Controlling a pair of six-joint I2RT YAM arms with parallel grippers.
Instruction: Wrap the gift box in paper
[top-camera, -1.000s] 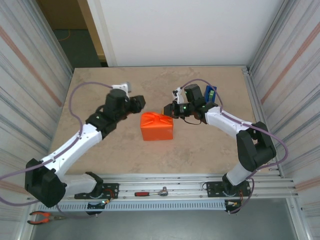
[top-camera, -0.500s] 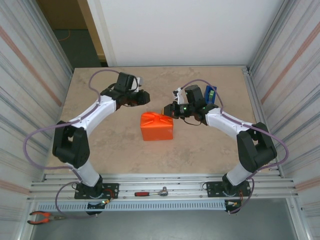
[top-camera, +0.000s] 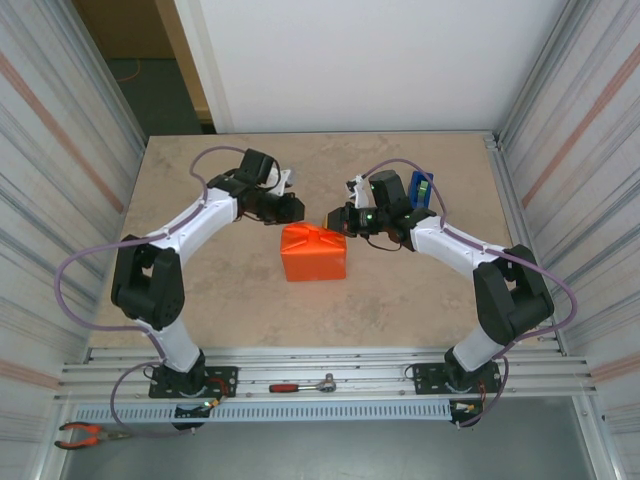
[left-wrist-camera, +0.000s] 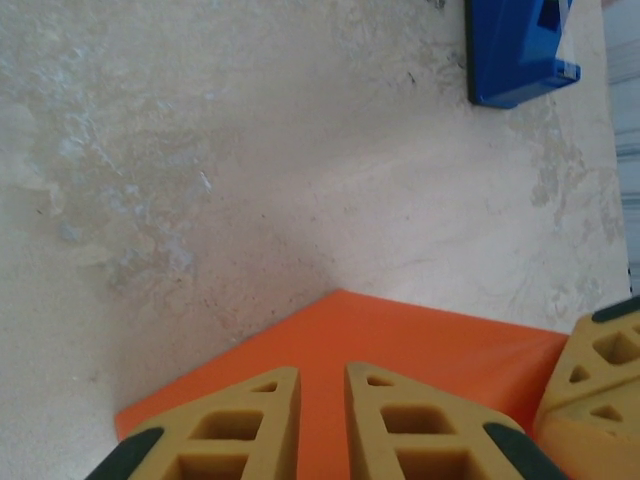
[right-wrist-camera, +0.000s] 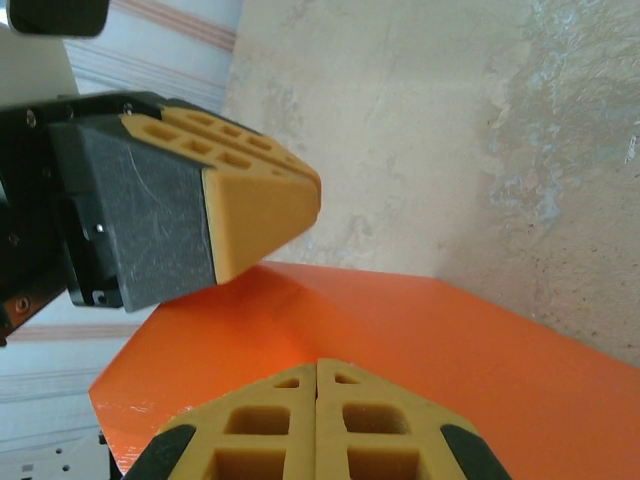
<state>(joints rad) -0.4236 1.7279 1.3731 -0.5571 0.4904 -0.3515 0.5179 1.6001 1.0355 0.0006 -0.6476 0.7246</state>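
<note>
The left fingers (left-wrist-camera: 240, 425) stand at the far-left corner of the paper (top-camera: 313, 255), nearly closed; whether they pinch it cannot be told. The paper lies mid-desk (top-camera: 400, 290), folded boxlike. The right fingers (right-wrist-camera: 265, 440) are clenched together at its far-right corner.

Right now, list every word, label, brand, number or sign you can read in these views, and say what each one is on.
No text can be read.
The paper is plain orange.
The blue tape dispenser shows no print on the faces in view.
Any marking on the red-handled tool at the near rail is too small to tell.
</note>
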